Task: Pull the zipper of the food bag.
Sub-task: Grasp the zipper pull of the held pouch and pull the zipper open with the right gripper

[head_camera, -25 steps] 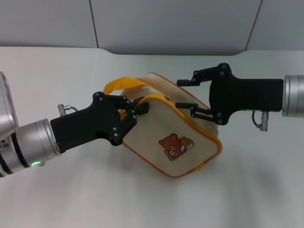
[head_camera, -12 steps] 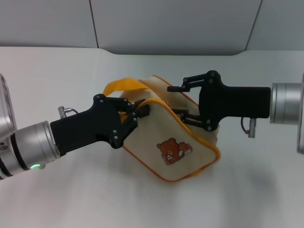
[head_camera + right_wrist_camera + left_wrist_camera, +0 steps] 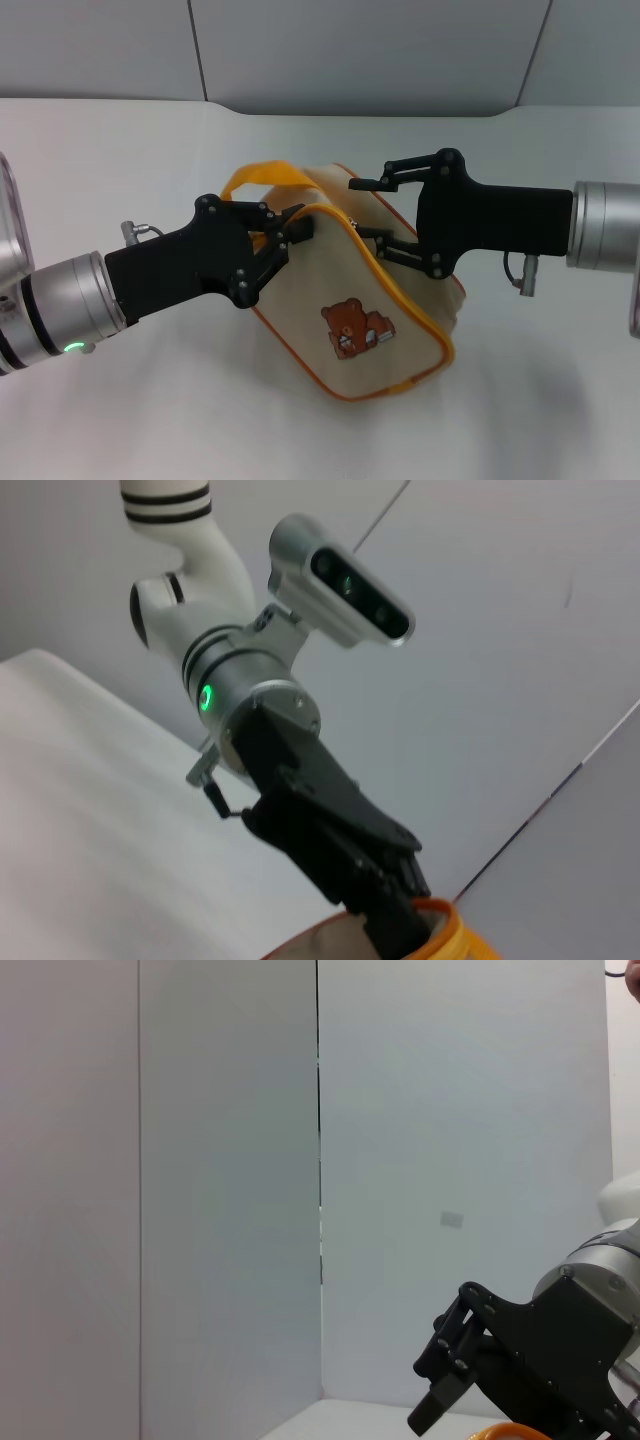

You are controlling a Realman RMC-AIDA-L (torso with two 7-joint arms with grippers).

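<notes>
Two claws meet at the bag

Mid-counter, the left claw (image 3: 292, 232) pinches the food bag (image 3: 370, 300) by its strap end. The right claw (image 3: 362, 208), fingers spread, is beside the zipper (image 3: 352, 224) track. Bare counter (image 3: 120, 160) surrounds the bag.

The food bag (image 3: 340, 300) is beige with orange-yellow piping, an orange-yellow strap (image 3: 262, 176) and a brown bear patch (image 3: 352, 329). Both tools, left (image 3: 290, 235) and right (image 3: 365, 210), are black on silver wrists. The tabletop (image 3: 120, 160) is white, the wall (image 3: 350, 50) pale grey.
</notes>
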